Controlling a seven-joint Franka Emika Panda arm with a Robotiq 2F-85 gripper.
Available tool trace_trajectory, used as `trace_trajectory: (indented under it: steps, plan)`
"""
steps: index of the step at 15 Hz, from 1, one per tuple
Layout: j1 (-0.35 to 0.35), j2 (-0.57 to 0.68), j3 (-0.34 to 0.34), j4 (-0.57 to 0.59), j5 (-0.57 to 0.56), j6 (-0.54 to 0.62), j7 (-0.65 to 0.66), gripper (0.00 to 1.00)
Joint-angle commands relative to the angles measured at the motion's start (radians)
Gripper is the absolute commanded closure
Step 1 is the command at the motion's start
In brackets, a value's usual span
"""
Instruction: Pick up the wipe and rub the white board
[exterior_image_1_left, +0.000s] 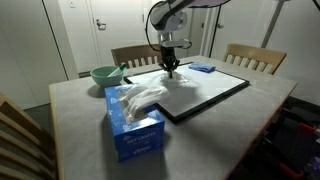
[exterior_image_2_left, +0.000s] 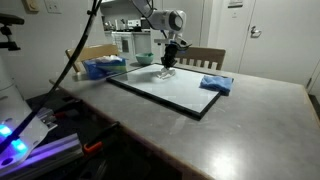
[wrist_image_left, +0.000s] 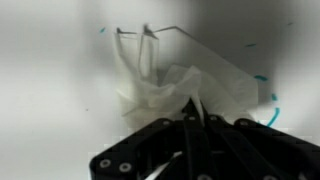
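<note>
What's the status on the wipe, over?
Gripper shut on the wipe. Wipe down on the white board. Blue cloth at a board corner, apart from gripper.

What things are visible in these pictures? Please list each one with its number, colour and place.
wipe: one, white, crumpled, pinched in the gripper, on the white board
white board: one, white with a black frame, flat on the table
cloth: one, blue, folded, at one corner of the white board
tissue box: one, blue, on the table beside the white board, white tissue sticking out
bowl: one, green, on the table beyond the tissue box
chairs: at least two, wooden, at the table's far side
table: one, grey
arm: one, pale, above the white board
gripper: one, dark, shut on the wipe
</note>
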Motion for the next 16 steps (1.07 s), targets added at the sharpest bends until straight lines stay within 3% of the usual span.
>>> trace_trajectory:
  steps: [1,5,11,13,16]
  plan:
    - [0.01,0.079,-0.067,-0.038,-0.042,0.108,0.083,1.0]
    - [0.012,0.111,-0.021,0.022,0.001,0.105,0.064,1.0]
    - [0.052,0.168,0.093,0.16,-0.015,0.04,-0.107,1.0]
    - [0.077,0.196,0.095,0.196,-0.035,0.039,-0.143,1.0]
    - [0.1,0.216,0.043,0.229,-0.103,0.035,-0.125,1.0]
